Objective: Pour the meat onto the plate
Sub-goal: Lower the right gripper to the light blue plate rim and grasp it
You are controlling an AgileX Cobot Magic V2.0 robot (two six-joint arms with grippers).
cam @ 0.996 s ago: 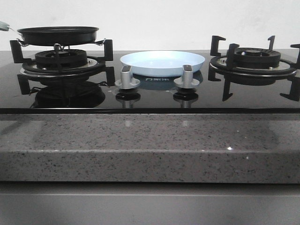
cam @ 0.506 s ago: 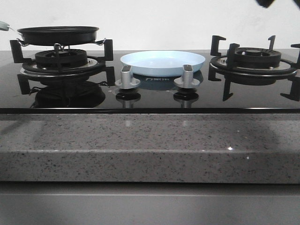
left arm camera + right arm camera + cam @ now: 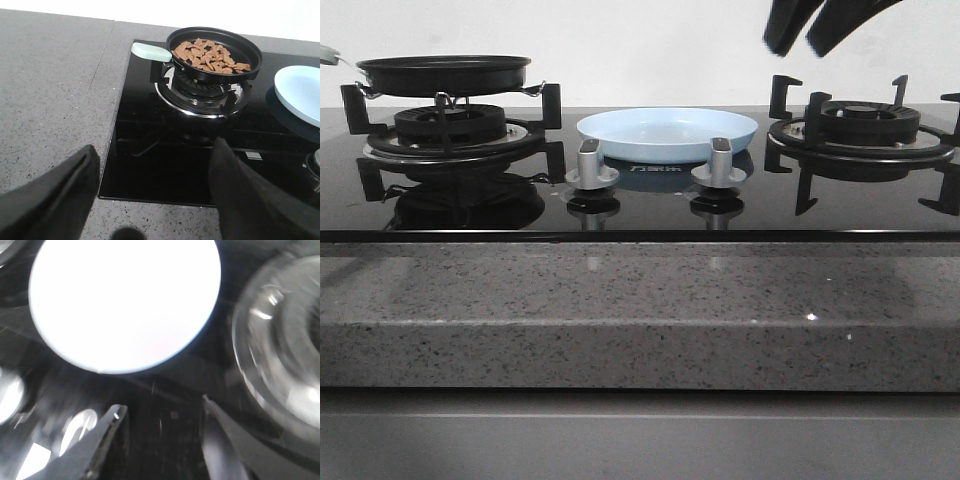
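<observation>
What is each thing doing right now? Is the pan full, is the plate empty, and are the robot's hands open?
frying pan: upright on the left burner, holding the meat
meat: heaped inside the pan, not poured
plate: empty, flat on the cooktop
left hand: open, empty
right hand: open, empty, above the right burner

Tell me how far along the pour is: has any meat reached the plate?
Nothing is poured. The meat all sits in the frying pan on the left burner, and the plate between the burners looks bare. In hand: the right gripper hangs open above the right burner; the left gripper is open, short of the pan's handle. Left: grasp, carry, tip.
</observation>
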